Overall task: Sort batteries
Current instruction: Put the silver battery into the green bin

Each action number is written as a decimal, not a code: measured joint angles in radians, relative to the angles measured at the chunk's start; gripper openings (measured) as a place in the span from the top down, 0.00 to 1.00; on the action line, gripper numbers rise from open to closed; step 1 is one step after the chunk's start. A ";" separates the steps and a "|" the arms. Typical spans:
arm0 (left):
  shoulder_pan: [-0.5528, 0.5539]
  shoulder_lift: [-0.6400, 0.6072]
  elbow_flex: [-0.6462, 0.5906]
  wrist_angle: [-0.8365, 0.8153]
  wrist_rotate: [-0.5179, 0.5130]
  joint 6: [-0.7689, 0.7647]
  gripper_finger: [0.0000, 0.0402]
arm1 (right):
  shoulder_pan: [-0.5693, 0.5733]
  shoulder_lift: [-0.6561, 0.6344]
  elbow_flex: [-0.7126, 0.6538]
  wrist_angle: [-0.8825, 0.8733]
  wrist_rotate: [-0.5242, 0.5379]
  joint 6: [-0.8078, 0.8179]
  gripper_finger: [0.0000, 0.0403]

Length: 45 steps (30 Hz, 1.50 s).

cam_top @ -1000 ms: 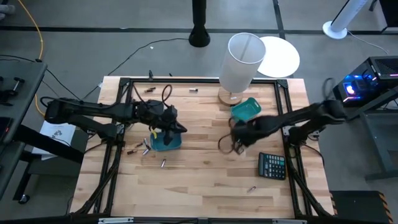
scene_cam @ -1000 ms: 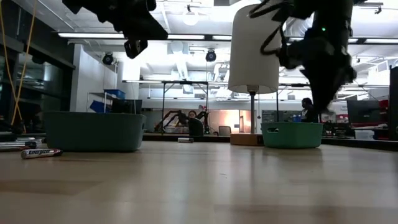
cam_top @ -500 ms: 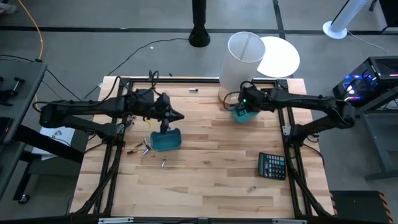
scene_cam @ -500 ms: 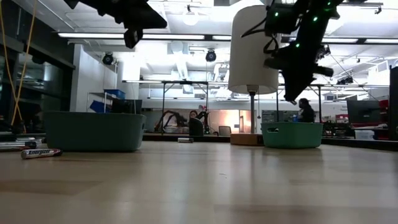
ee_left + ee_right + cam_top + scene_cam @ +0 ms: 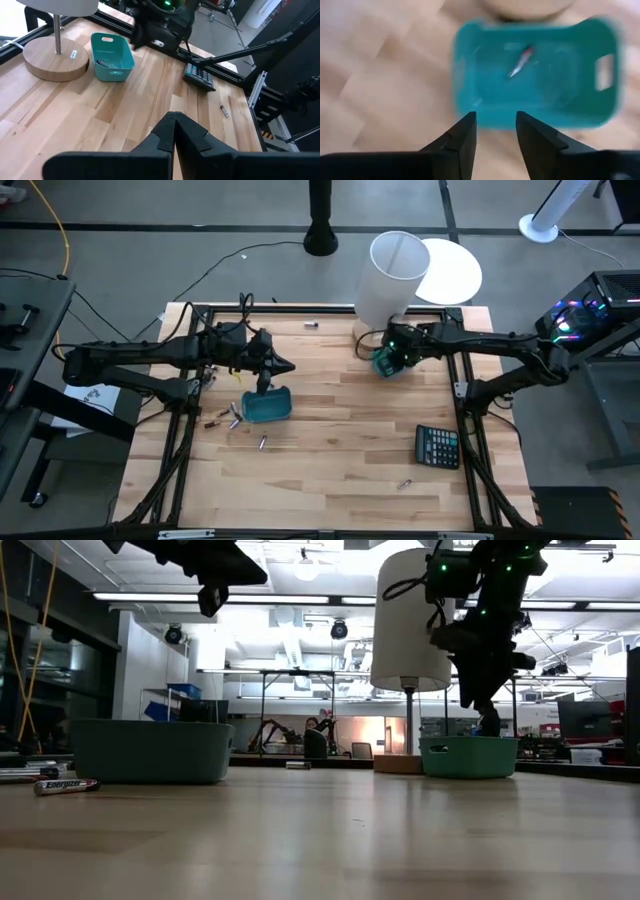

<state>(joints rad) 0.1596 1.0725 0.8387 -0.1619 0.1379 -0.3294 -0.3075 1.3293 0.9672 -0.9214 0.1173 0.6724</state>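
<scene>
My right gripper [image 5: 495, 125] hangs open, fingers pointing down, over the right teal bin [image 5: 540, 70] beside the lamp base. One battery [image 5: 521, 61] lies on that bin's floor. In the high view this gripper [image 5: 392, 356] covers most of the bin [image 5: 379, 369]. My left gripper [image 5: 173, 121] is shut and empty. It floats high above the far rim of the left teal bin [image 5: 268, 406]. Loose batteries [image 5: 234, 418] lie on the table left of that bin, and another [image 5: 263, 442] lies near it.
A white lamp [image 5: 390, 275] on a round wooden base stands just beyond the right bin. A black calculator [image 5: 438, 446] lies near the right edge, with a stray battery [image 5: 405, 483] nearer the front. Another battery lies near the far edge.
My right gripper has swung from the table's middle right toward the far edge and now hangs, pointing down, over the right bin by the lamp. My left gripper has risen a little above the left bin.
</scene>
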 joint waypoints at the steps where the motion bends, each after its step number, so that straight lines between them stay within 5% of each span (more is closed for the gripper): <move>1: 0.000 0.000 0.000 0.000 0.000 0.000 1.00 | 0.022 0.000 0.000 -0.006 -0.033 0.000 0.67; 9: 0.000 0.000 0.000 0.000 0.000 0.012 1.00 | 0.359 0.000 0.000 0.024 -0.343 0.061 0.67; 16: 0.000 0.000 0.000 -0.002 0.000 0.019 1.00 | 0.793 0.008 0.000 0.133 -0.332 0.212 0.67; 20: 0.000 0.000 0.000 -0.012 0.000 0.030 1.00 | 0.946 0.079 0.000 0.200 -0.302 0.221 0.67; 27: 0.000 0.001 0.000 -0.061 0.000 0.054 1.00 | 1.030 0.276 0.000 0.383 -0.363 0.156 0.67; 31: 0.000 0.001 0.000 -0.061 -0.009 0.054 1.00 | 1.037 0.346 0.000 0.358 -0.312 0.146 0.68; 36: 0.000 0.001 0.000 -0.060 -0.051 0.054 1.00 | 1.031 0.376 0.000 0.328 -0.220 0.154 0.71; 45: 0.000 0.001 0.000 -0.060 -0.060 0.048 1.00 | 1.066 0.387 0.000 0.344 -0.228 0.107 0.72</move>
<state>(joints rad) 0.1593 1.0733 0.8383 -0.2222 0.0783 -0.2812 0.7585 1.7161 0.9672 -0.5777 -0.1104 0.7794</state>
